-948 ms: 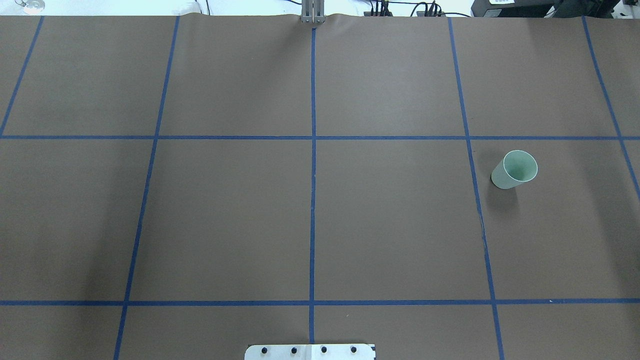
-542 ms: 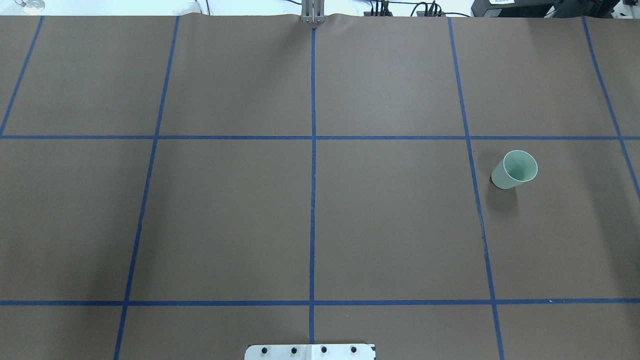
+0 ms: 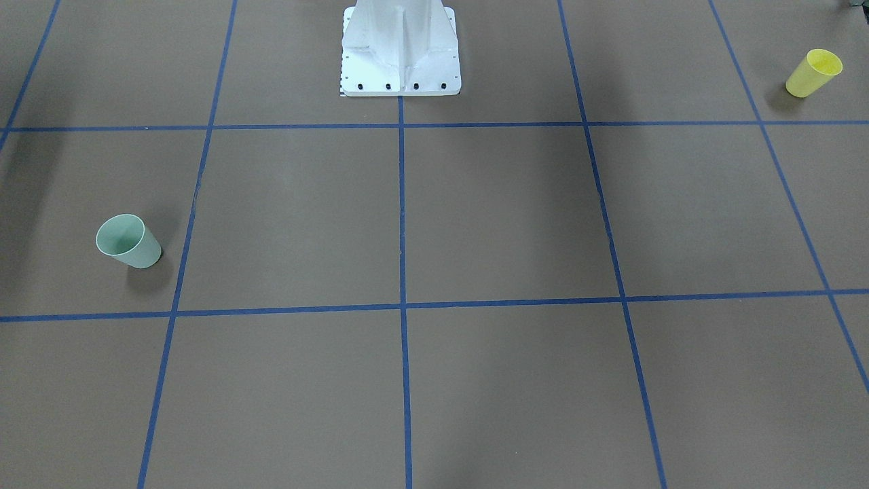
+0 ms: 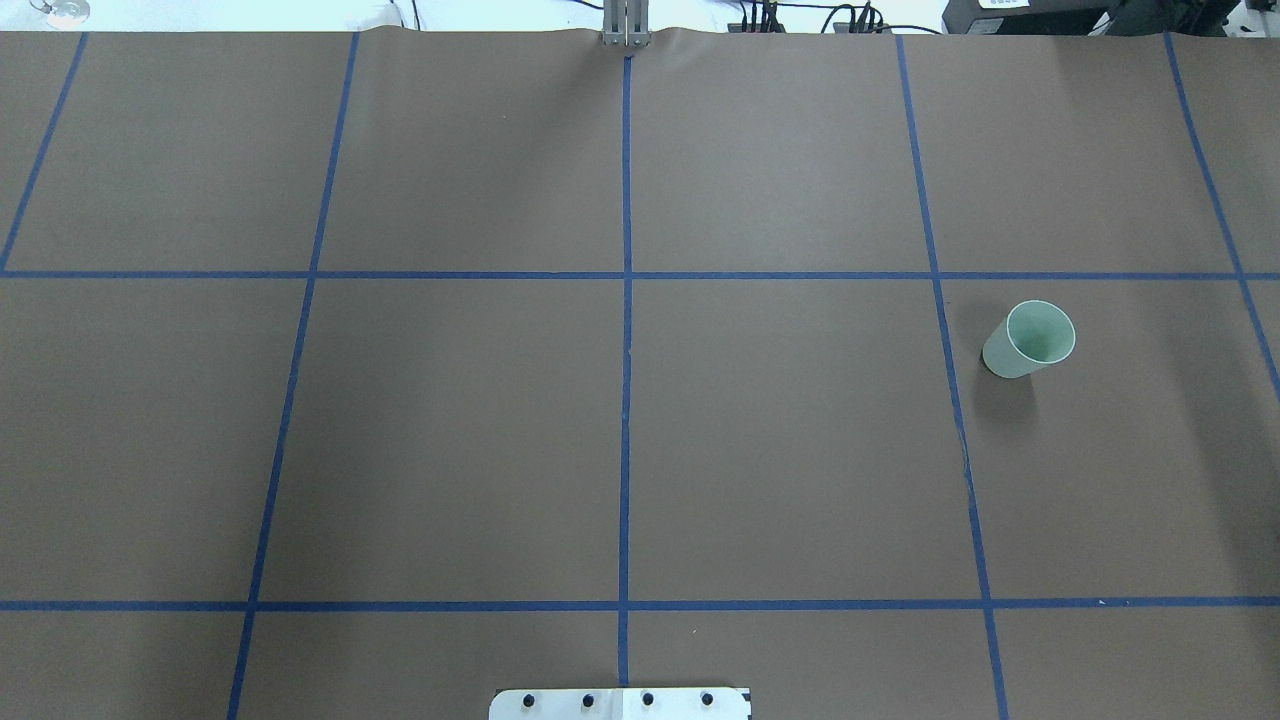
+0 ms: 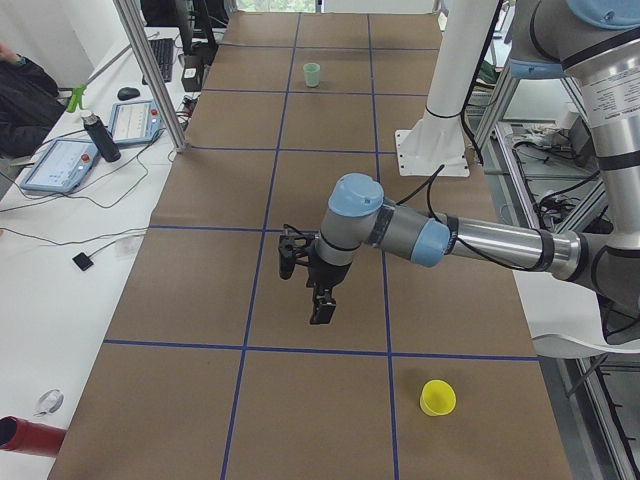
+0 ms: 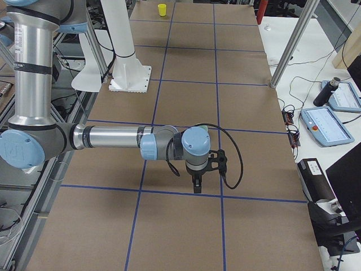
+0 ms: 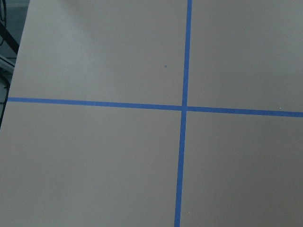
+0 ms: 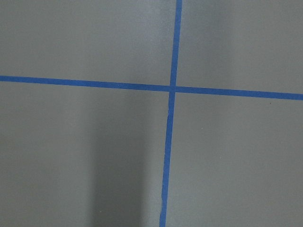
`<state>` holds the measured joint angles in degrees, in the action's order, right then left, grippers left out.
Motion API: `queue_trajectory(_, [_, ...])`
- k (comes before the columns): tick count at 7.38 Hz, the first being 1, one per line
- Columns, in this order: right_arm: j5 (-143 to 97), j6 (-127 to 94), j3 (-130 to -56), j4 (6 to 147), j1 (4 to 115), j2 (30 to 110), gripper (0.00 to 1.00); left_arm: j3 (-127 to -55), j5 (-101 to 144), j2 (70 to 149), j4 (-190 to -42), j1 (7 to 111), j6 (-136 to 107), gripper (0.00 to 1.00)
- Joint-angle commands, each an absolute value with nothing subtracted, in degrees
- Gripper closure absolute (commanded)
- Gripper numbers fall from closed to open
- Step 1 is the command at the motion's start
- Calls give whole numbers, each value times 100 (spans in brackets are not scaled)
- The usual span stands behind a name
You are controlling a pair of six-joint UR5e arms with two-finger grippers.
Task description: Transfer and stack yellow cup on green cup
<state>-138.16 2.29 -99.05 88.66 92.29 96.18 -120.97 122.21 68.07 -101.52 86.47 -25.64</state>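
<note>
Approach matters: the left claw [image 5: 322,315], clenched or released I cannot tell, should drop squarely over the yellow cup [image 5: 437,397] nearby.

Brightness: even, bright indoor light in every view.
Shadows: soft dark patch beside the green cup [image 4: 1030,342] on the table [image 4: 450,420]; broad dim band down the right wrist view.
Focus: exterior views sharp, wrist views slightly soft.
</note>
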Motion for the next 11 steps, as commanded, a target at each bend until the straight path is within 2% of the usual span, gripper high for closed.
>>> queue_trajectory(1, [-13816, 229, -10071, 8877, 9229, 9615, 0, -12646, 11788, 6338, -10143, 8176, -3809, 0])
queue_trajectory(2, [-13825, 229, -10090, 8894, 9220, 9650, 0, -12717, 11603, 6154, -10143, 7991, -4258, 0])
queue_trajectory(4, [-13921, 220, -10108, 8886, 9220, 9712, 0, -13295, 11120, 5758, -9733, 7500, -5232, 0])
queue_trajectory(5, [-13965, 220, -10107, 8886, 9220, 9712, 0, -13568, 10805, 5757, -9242, 6879, -6143, 0])
queue_trajectory(7, [-13975, 220, -10107, 8886, 9220, 9712, 0, -13623, 10093, 5757, -8887, 5578, -8156, 0])
queue_trajectory(11, [-14001, 184, -10081, 8834, 9176, 9817, 0, -13562, 9537, 5739, -7948, 4575, -10505, 0])
